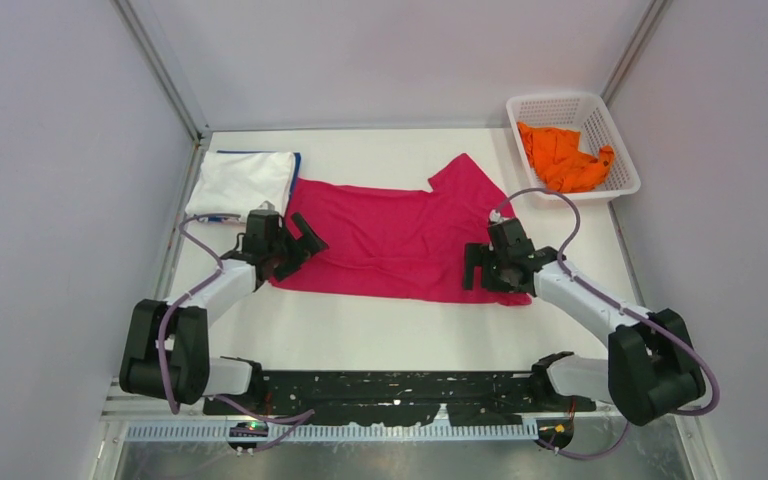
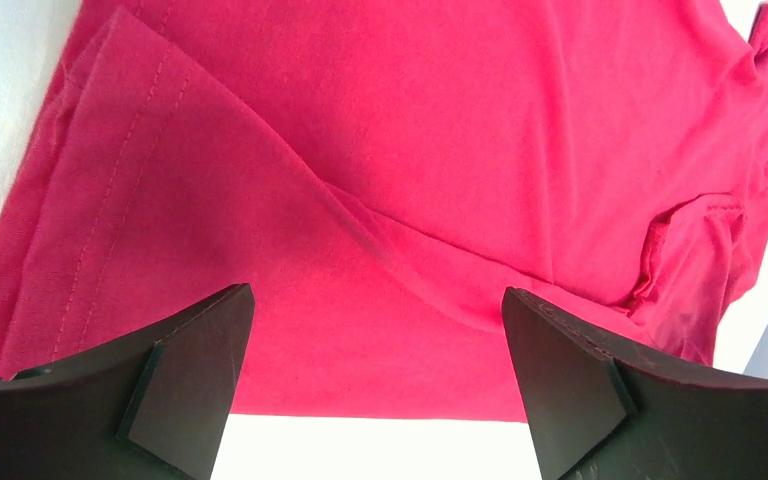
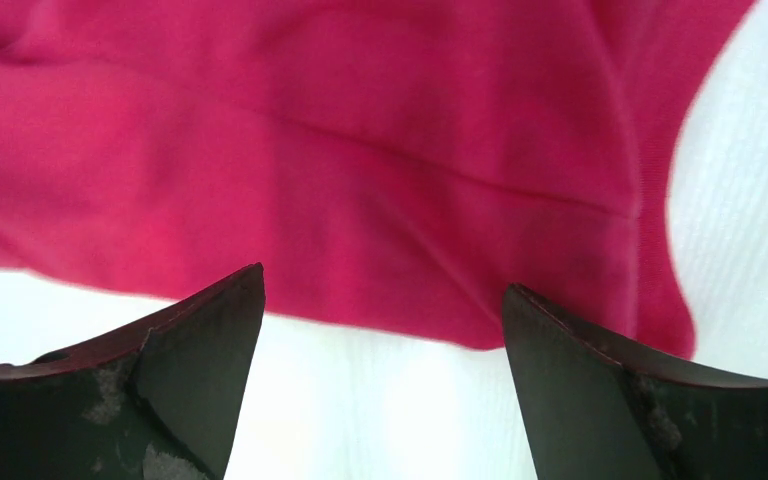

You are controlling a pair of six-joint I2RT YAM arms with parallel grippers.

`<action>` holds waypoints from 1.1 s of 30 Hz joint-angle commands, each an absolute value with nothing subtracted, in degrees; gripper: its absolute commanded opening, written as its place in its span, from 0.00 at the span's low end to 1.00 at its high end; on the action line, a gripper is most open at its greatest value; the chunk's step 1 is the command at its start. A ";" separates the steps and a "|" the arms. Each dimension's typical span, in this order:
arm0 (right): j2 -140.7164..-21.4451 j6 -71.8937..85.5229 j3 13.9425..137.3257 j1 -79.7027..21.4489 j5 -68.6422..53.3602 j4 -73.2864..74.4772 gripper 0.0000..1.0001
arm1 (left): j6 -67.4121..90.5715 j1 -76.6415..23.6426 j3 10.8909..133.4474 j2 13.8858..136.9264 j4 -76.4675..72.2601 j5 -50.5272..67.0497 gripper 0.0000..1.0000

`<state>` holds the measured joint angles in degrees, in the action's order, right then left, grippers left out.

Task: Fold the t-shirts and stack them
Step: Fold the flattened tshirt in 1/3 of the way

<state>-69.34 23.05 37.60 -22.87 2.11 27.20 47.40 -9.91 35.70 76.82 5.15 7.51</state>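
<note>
i see the pink shirt [image 1: 390, 240] partly folded mid-table. my left gripper [image 2: 375, 340] hangs over its near left corner, jaws wide apart. my right gripper [image 3: 380, 320] is over the near right corner, also spread, gripping nothing. a folded white shirt [image 1: 242, 182] lies far left, and an orange shirt [image 1: 563, 158] is in the basket [image 1: 622, 138] far right.

**A robot test cell in a lab**

A white table [image 1: 390, 330] sits boxed in by plain pale panels [image 1: 50, 150], joined by metal posts [image 1: 160, 65] toward the upper corners. One robot arm [image 1: 175, 345] at lower left and a second arm [image 1: 650, 365] at lower right are bolted to a black rail [image 1: 390, 385] along the bottom edge, trailing purple cables [image 1: 543, 190].
</note>
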 commanded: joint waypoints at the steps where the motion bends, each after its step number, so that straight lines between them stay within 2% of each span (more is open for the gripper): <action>1: -73.97 20.67 39.77 -17.61 2.98 24.01 0.95 | 45.47 -10.02 38.77 77.03 7.45 5.23 1.00; 7: -80.76 18.10 41.55 -10.57 1.59 19.94 0.95 | 44.26 -10.02 40.61 77.76 10.54 2.82 1.00; 10: -84.16 17.33 44.60 -9.64 -1.15 19.61 0.95 | 43.97 -10.02 41.42 78.51 11.24 2.81 1.00; 14: -85.27 16.36 46.42 -9.47 1.61 20.82 0.95 | 43.40 -10.02 42.03 79.25 12.52 1.64 1.00; 20: -81.00 14.85 45.80 -9.14 3.66 22.44 0.95 | 42.46 -10.02 43.27 79.80 15.92 1.21 1.00; 25: -72.67 13.43 46.27 -9.26 -2.94 21.59 0.95 | 41.92 -10.93 47.35 76.44 19.49 1.61 1.00; 28: -68.14 13.28 45.85 -10.50 -6.92 18.78 0.95 | 41.74 -13.90 49.24 73.76 20.42 -2.93 1.00; 33: -66.95 14.68 44.16 -15.50 -7.59 11.26 0.95 | 40.20 -17.07 55.85 79.69 24.15 -2.56 1.00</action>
